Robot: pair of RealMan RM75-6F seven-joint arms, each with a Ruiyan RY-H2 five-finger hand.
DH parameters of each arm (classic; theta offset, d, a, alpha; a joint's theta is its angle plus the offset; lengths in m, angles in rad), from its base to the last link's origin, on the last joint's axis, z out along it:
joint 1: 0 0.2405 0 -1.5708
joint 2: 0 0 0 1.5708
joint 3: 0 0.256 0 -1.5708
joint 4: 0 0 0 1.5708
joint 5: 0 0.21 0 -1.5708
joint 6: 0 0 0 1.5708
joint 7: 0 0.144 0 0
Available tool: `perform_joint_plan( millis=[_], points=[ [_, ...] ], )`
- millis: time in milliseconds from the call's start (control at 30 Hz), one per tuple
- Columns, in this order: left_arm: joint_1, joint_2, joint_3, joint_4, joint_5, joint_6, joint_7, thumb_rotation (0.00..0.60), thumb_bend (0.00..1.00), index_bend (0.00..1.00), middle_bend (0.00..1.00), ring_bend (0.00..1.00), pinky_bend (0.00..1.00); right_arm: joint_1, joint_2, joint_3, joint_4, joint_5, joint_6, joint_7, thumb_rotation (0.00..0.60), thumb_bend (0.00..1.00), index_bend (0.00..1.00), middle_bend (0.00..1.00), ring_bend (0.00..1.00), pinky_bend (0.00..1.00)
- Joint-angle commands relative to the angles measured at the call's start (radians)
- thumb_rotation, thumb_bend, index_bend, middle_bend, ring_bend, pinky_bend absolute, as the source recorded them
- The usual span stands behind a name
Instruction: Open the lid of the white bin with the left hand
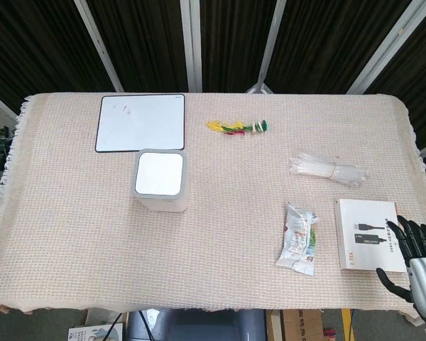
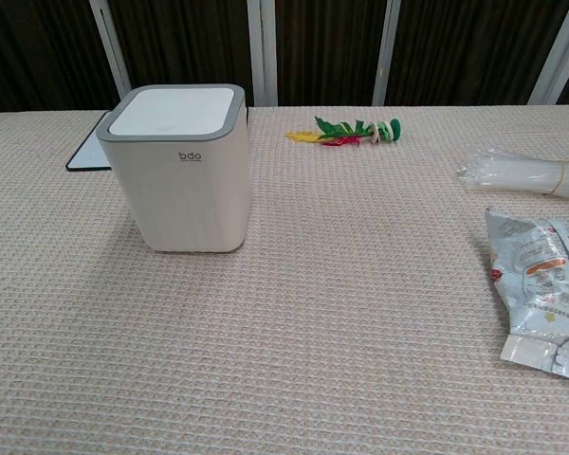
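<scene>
At the table's near right corner the right hand (image 1: 410, 250) hovers with fingers spread, holding nothing, beside a box (image 1: 366, 244) and a snack bag (image 1: 298, 239). Neither view shows the left hand. Further back, left of centre, stands the bin (image 2: 180, 171), lid (image 2: 175, 107) closed and flat. It looks like light, rigid, smooth plastic; pressing the lid's top should serve better than gripping. Behind it lies a whiteboard (image 1: 140, 122).

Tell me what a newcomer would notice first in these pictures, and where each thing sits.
The white bin draws the eye first, standing upright left of the table's middle with its lid shut, just in front of a whiteboard. Next comes the right hand, black fingers spread, at the table's near right corner beside a white box. The bright feathered toy lies toward the far edge.
</scene>
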Motion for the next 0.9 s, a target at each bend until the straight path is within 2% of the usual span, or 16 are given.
perform_joint_plan(
  millis=[33, 700, 900],
  points=[
    [-0.003, 0.001, 0.001, -0.002, -0.002, -0.009, 0.002, 0.600, 0.17, 0.23, 0.19, 0.06, 0.10, -0.001, 0.001, 0.001, -0.001, 0.001, 0.001, 0.003, 0.600, 0.27, 0.12, 0.06, 0.03, 0.01],
    [-0.014, 0.005, 0.002, -0.009, 0.009, -0.029, 0.000, 0.600, 0.17, 0.23, 0.19, 0.06, 0.10, -0.003, 0.012, -0.002, -0.001, 0.004, -0.004, 0.012, 0.600, 0.27, 0.12, 0.06, 0.03, 0.01],
    [-0.050, 0.021, -0.009, -0.012, 0.003, -0.081, 0.015, 0.600, 0.17, 0.23, 0.17, 0.06, 0.08, -0.004, 0.016, -0.003, -0.003, 0.007, -0.002, 0.036, 0.600, 0.27, 0.12, 0.06, 0.03, 0.01]
  ],
)
